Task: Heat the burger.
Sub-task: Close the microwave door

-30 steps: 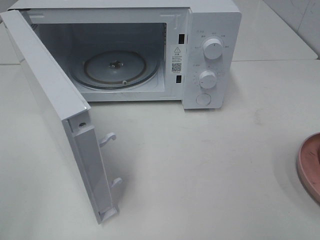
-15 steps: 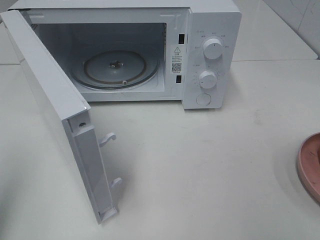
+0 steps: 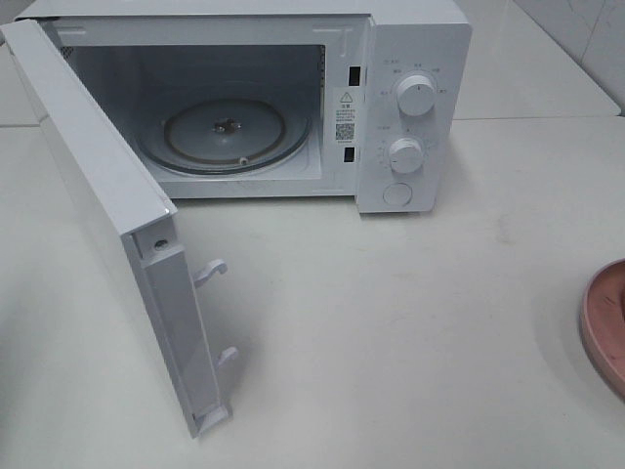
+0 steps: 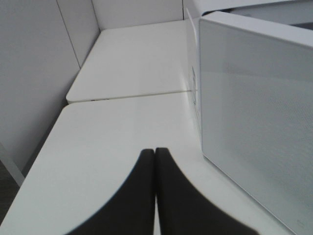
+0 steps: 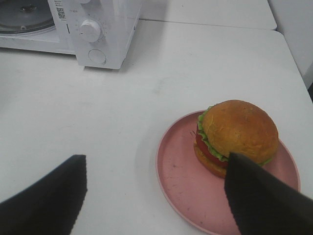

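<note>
The burger [image 5: 237, 132], with a golden-brown bun, green lettuce and red tomato, sits on a round pink plate [image 5: 181, 171] in the right wrist view. My right gripper [image 5: 156, 159] hovers open just short of it, one finger on each side of the plate's near rim, with nothing held. In the exterior high view only the plate's edge [image 3: 605, 322] shows at the far right; the burger is out of that view. My left gripper [image 4: 155, 149] is shut and empty, low over the table beside the microwave door's outer face [image 4: 254, 122].
The white microwave [image 3: 415, 98] stands at the back with its door [image 3: 107, 215] swung wide open toward the front left. Its glass turntable [image 3: 225, 132] is bare. Two knobs and a button are on the right panel. A wall runs along the table's left.
</note>
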Controlling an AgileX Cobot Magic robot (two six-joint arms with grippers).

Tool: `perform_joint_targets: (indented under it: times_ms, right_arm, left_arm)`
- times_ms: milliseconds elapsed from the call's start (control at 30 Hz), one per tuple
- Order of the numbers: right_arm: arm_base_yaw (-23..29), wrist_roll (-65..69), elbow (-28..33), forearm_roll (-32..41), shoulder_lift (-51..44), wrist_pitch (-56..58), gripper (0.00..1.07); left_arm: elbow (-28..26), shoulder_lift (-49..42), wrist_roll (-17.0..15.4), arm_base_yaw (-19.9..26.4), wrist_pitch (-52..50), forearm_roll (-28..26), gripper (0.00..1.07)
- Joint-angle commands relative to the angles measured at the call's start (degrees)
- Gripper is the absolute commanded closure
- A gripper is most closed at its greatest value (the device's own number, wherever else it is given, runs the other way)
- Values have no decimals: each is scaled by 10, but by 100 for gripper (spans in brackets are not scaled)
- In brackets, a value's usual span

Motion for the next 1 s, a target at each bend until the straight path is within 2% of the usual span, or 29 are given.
perform_joint_targets:
  times_ms: [33, 200, 267, 367, 400, 433, 533, 567, 600, 633, 700, 800, 867, 967, 1000]
  right_arm:
    - [-3, -3, 2, 0, -15, -4, 32]
    - [-3, -3, 2, 0, -15, -4, 32]
    - [-3, -3, 2, 0, -15, -4, 32]
    - [-3, -3, 2, 0, -15, -4, 32]
    - [-3, -3, 2, 0, -15, -4, 32]
    - [-3, -3, 2, 0, -15, -4, 32]
    - [-3, -3, 2, 0, -15, -4, 32]
    - [-3, -3, 2, 0, -15, -4, 32]
    - [-3, -3, 2, 0, -15, -4, 32]
    - [-3, -3, 2, 0, -15, -4, 32]
    - [-3, -3, 2, 0, -15, -4, 32]
    - [-3, -3, 2, 0, -15, -4, 32]
    - [-3, -3, 2, 0, -15, -4, 32]
    - [-3, -3, 2, 0, -15, -4, 32]
    - [-3, -3, 2, 0, -15, -4, 32]
  left_arm:
    - [2, 21, 2, 2, -42, -6, 107]
    - [2, 85, 2, -21, -123, -4, 107]
    - [2, 150, 2, -69, -185, 20, 107]
    - [2, 170, 2, -81, -200, 27, 107]
    - [2, 208, -1, -101, -228, 41, 107]
    - [2, 246, -23, -118, -256, 57, 107]
    - [2, 262, -37, -124, -266, 67, 107]
    - [2, 295, -85, -133, -289, 101, 107]
    - [2, 313, -112, -136, -303, 125, 107]
    - [2, 313, -112, -136, -303, 125, 107]
    - [-2, 373, -199, -139, -342, 225, 107]
    - [-7, 386, -217, -139, -346, 246, 107]
    - [-28, 428, -264, -139, -368, 316, 107]
    - [-34, 438, -273, -140, -374, 331, 107]
    - [-45, 458, -288, -146, -380, 345, 107]
